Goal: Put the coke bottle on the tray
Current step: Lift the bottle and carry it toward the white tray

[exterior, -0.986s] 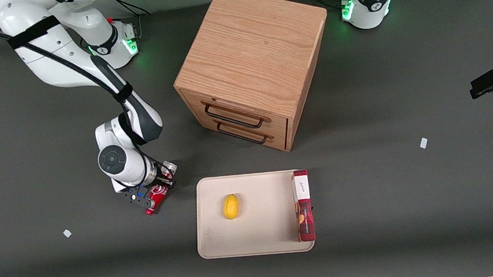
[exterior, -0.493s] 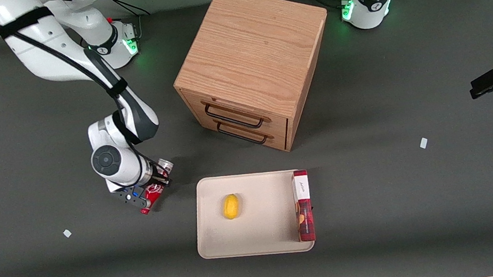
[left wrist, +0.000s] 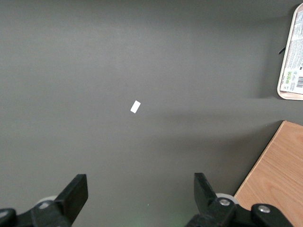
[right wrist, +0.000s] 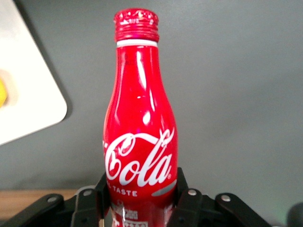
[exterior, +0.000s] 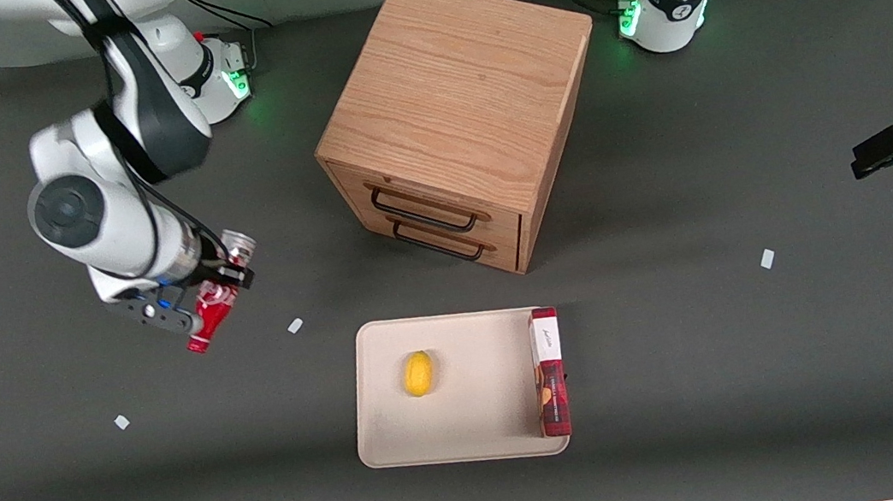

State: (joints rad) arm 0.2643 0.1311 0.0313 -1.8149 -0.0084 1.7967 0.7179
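My right gripper [exterior: 213, 297] is shut on the coke bottle [exterior: 215, 308], a small red contour bottle with a white script logo. It holds the bottle lying roughly level, well above the table, toward the working arm's end. In the right wrist view the bottle [right wrist: 139, 127] fills the middle, its red cap pointing away, and the black fingers [right wrist: 90, 203] clamp its lower body on both sides. The beige tray [exterior: 483, 427] lies on the table nearer the front camera than the cabinet, off to the side of the held bottle. A corner of the tray [right wrist: 33, 104] shows in the right wrist view.
A yellow lemon-like fruit [exterior: 419, 373] lies on the tray. A flat red plaid box [exterior: 549, 370] stands along the tray's edge on the parked arm's side. A wooden drawer cabinet [exterior: 459, 115] stands mid-table. Small white scraps [exterior: 295, 325] lie on the mat.
My gripper has lifted the coke bottle off the table and carried it up and away from the tray. A white scrap now shows where the bottle lay.
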